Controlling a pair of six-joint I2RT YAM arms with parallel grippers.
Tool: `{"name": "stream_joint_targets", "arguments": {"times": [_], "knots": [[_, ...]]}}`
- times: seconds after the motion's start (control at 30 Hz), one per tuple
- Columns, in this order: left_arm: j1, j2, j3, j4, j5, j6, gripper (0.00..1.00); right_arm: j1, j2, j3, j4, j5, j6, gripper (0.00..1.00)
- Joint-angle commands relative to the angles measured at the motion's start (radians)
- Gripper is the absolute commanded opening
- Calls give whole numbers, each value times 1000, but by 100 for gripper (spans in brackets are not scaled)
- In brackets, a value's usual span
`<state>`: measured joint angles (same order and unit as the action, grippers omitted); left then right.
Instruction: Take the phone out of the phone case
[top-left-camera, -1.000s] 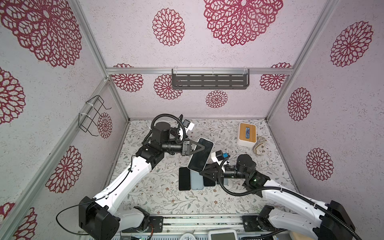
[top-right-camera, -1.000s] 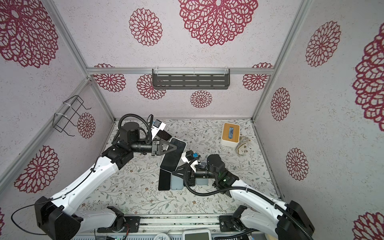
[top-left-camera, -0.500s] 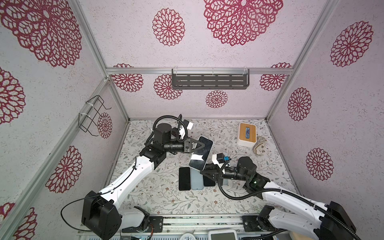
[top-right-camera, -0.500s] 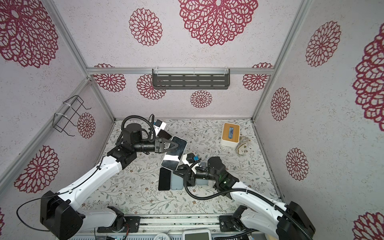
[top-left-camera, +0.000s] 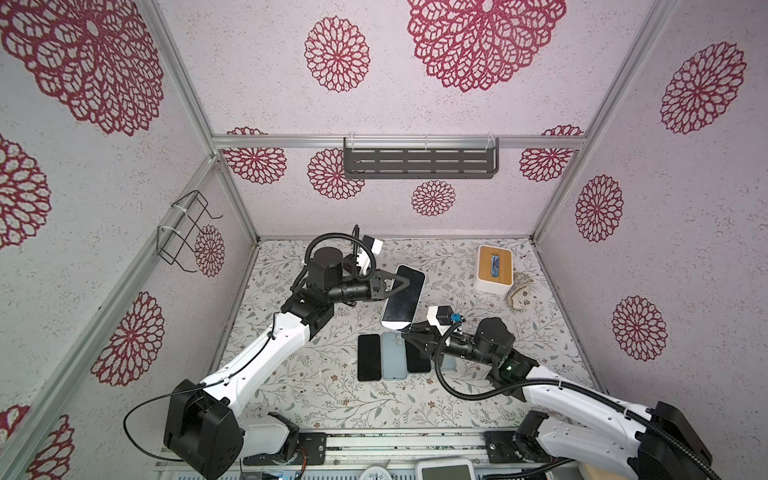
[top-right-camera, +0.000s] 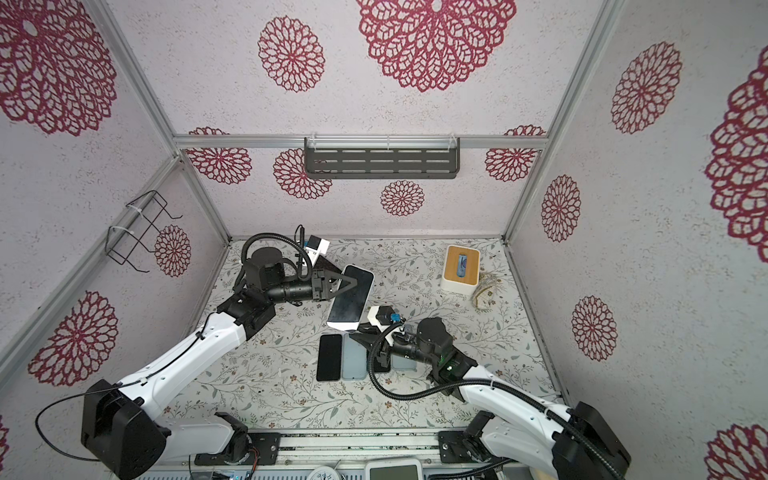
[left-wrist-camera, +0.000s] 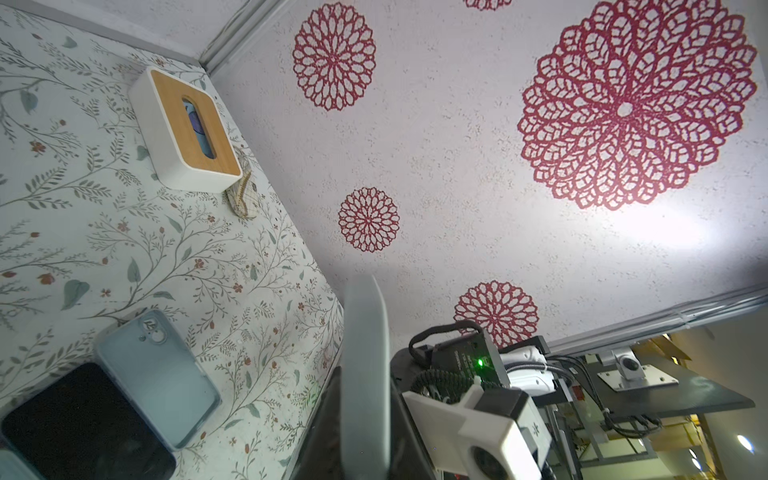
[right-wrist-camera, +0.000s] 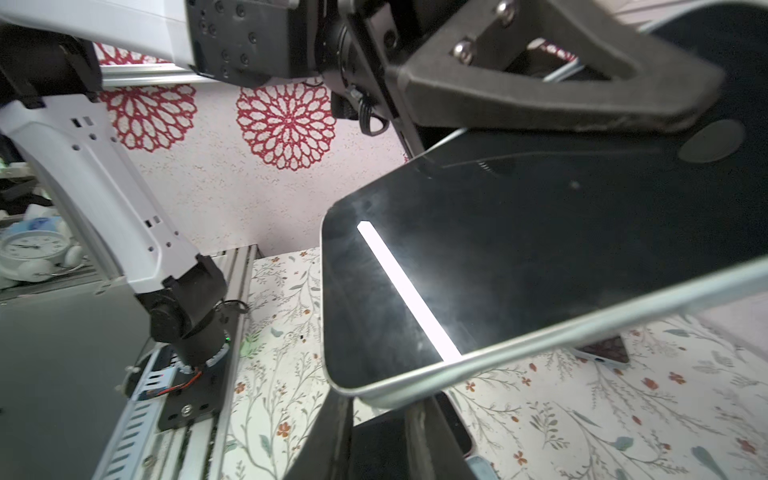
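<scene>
Above the table (top-left-camera: 316, 374), the left gripper (top-left-camera: 405, 284) is clamping the phone (top-left-camera: 403, 307) in its phone case (left-wrist-camera: 365, 353); the right gripper (top-left-camera: 409, 334), jaws parted, is hovering close, likely needing an edge pinch.

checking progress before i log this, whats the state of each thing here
left claw, shut on the held phone
held phone, off the table, tilted, screen dark, pale rim around it
right claw, open at the held phone's lower end
leftmost black phone, flat on the table, screen dark
blue case, flat beside it
box, wooden lid on
</scene>
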<state>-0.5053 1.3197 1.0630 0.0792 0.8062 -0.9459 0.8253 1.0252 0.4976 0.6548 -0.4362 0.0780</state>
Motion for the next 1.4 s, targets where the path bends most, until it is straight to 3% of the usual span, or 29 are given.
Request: {"name": "stream_joint_targets", "arguments": {"times": [0.0, 0.07, 0.17, 0.27, 0.33, 0.43, 0.63, 1.37], "knots": [[-30, -29, -62, 41, -42, -61, 0, -5, -81, -12, 269, 202, 84, 43], [-12, -54, -104, 142, -59, -120, 0, -7, -146, -45, 199, 302, 165, 51], [-7, -80, -146, 262, -88, -173, 0, -9, -252, -24, -66, 386, 261, 55], [-3, -123, -179, 316, -147, -184, 0, -10, -376, -34, -212, 373, 367, 58], [0, -152, -193, 312, -207, -159, 0, -9, -422, -69, -182, 295, 463, 59], [0, -138, -217, 442, -217, -229, 0, -1, -377, -92, -104, 172, 586, 60], [-6, -108, -240, 581, -224, -309, 0, 26, -273, -136, 128, 89, 683, 60], [-58, -109, -259, 632, -233, -304, 0, 38, -61, -133, 370, 88, 737, 60]]}}
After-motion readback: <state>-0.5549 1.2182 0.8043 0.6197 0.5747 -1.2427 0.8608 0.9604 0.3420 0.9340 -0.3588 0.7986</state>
